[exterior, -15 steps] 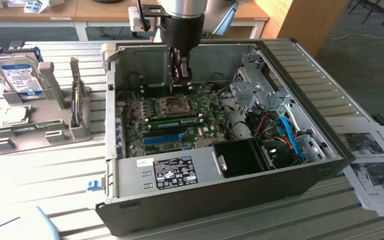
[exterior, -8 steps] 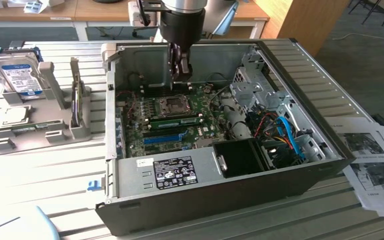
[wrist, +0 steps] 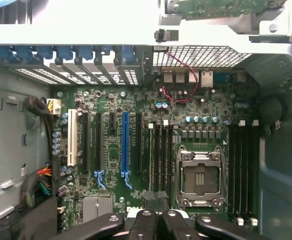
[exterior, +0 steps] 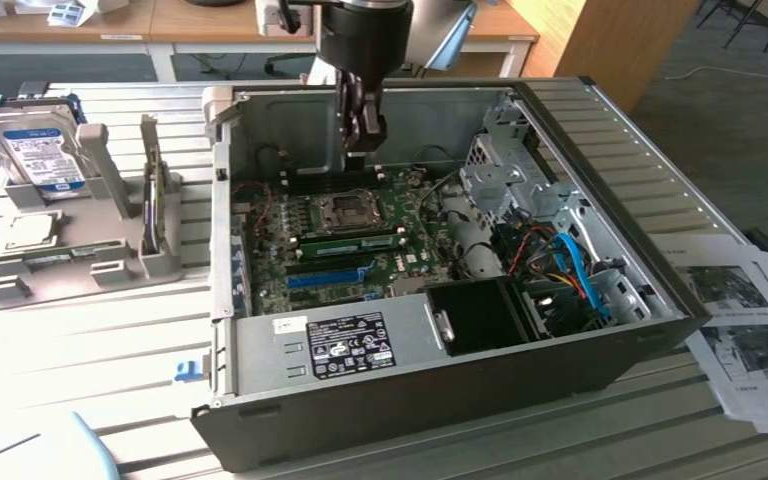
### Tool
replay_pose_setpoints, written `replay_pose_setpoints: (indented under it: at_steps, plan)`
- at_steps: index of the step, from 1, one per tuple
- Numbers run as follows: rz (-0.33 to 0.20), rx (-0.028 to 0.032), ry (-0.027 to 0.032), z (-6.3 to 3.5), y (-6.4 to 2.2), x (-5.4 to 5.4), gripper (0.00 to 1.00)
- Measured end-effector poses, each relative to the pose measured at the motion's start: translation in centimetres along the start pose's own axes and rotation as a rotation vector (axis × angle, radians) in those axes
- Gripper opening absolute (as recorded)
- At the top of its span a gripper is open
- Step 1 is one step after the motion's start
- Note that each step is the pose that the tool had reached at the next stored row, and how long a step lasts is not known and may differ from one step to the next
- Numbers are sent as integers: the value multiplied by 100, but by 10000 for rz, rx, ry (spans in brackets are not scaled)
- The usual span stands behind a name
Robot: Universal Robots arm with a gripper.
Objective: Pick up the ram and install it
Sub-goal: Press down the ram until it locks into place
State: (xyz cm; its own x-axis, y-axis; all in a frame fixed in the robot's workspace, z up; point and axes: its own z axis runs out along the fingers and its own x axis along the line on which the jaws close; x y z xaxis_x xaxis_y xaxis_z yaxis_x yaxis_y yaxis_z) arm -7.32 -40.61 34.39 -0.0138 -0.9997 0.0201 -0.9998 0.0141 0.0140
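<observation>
PC case [exterior: 357,345] w/ side off, nearest, so the motherboard [exterior: 344,245] is reachable. A green ram [exterior: 353,242] stick already sits in a slot beside the CPU socket [wrist: 200,175]. Above, gripper [exterior: 361,135] hangs over the board, fingers pinched together, holding nothing. Hard drive [exterior: 37,150] parked in rack [exterior: 104,215], exterior view's left.

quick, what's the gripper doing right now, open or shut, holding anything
Gripper: shut, above the motherboard inside the computer case; nothing visibly held.
</observation>
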Motion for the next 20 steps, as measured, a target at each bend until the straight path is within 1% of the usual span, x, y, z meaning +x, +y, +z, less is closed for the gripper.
replay_pose_setpoints:
  at_steps: [10,12,13,20]
  plan:
    - [0,0,7,-161,2,3,9]
    - [-1,0,12,-282,4,6,9]
    - [0,1,11,-304,4,6,9]
    - [0,0,12,-305,4,6,9]
